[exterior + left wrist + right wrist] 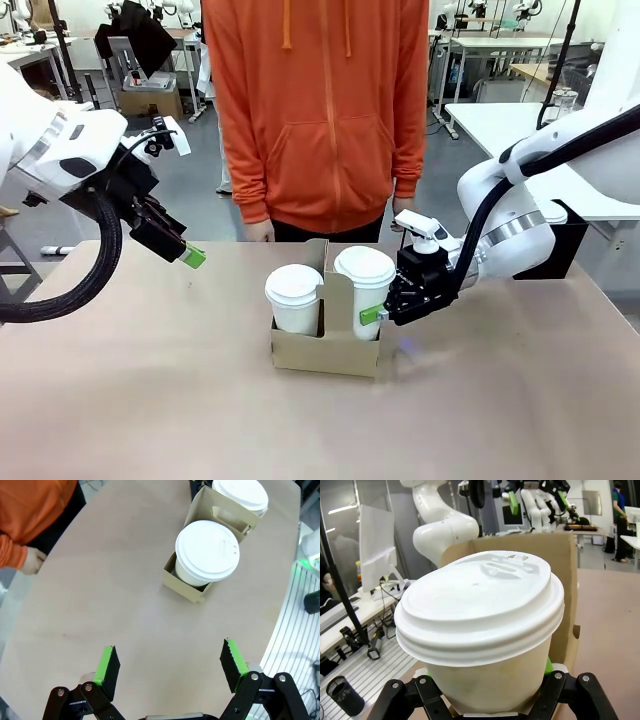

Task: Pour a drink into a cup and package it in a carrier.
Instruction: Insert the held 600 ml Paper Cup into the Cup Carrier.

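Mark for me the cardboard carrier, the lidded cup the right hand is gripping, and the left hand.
carrier (325, 352): front view, its brown front wall.
cup (366, 268): front view, its white lid, right-hand slot.
left hand (170, 666): left wrist view, midway between its open green-padded fingertips.

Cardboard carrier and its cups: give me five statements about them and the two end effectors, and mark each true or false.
1. The carrier holds two lidded white cups. True.
2. The right end effector is closed on the right-hand cup. True.
3. The left end effector grips the left-hand cup. False: it is open above the bare table, well away from the cups.
4. The right-hand cup has no lid. False: a white plastic lid covers it.
5. A person in an orange hoodie stands at the far side of the table. True.
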### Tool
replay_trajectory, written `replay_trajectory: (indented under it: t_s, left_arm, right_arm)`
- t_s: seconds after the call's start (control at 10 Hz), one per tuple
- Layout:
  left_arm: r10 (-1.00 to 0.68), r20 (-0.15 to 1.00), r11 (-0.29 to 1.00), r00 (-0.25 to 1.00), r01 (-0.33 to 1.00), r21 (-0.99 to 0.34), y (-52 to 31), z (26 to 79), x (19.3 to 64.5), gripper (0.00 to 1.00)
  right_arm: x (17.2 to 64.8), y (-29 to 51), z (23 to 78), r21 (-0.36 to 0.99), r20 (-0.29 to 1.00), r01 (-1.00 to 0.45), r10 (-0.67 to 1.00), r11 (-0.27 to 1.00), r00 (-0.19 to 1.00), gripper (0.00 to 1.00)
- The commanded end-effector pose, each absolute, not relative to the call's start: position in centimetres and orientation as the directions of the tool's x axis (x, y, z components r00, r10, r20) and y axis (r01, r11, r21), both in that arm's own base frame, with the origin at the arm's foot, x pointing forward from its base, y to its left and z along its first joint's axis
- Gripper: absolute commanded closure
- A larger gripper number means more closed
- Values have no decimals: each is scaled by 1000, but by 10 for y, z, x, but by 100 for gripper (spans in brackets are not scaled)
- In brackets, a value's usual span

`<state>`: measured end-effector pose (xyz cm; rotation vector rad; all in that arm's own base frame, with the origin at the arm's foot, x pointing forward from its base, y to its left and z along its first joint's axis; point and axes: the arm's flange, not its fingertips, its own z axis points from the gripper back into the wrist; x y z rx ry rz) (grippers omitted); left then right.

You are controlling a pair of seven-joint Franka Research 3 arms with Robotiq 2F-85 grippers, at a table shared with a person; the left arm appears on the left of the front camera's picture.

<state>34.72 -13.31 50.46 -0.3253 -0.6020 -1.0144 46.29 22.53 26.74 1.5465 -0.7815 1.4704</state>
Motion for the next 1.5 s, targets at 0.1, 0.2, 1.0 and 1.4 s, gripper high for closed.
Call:
replay_trajectory:
  t_s: [0.1, 0.2, 1.0, 1.4]
  left_arm:
    - [-691, 602, 510, 399, 860, 16, -133, 506, 345, 0]
    - [-691, 602, 510, 399, 860, 16, -133, 506, 345, 0]
    - [-691, 602, 510, 399, 860, 16, -133, 506, 345, 0]
    - [-691, 602, 510, 399, 860, 16, -133, 506, 345, 0]
  right_arm:
    - [466, 232, 250, 104, 992, -868, 110, -485, 57, 20]
    - [466, 233, 246, 102, 993, -864, 109, -492, 55, 20]
    - [471, 212, 261, 62, 990, -884, 141, -464, -5, 0]
    - [487, 139, 296, 48, 984, -948, 179, -316, -10, 0]
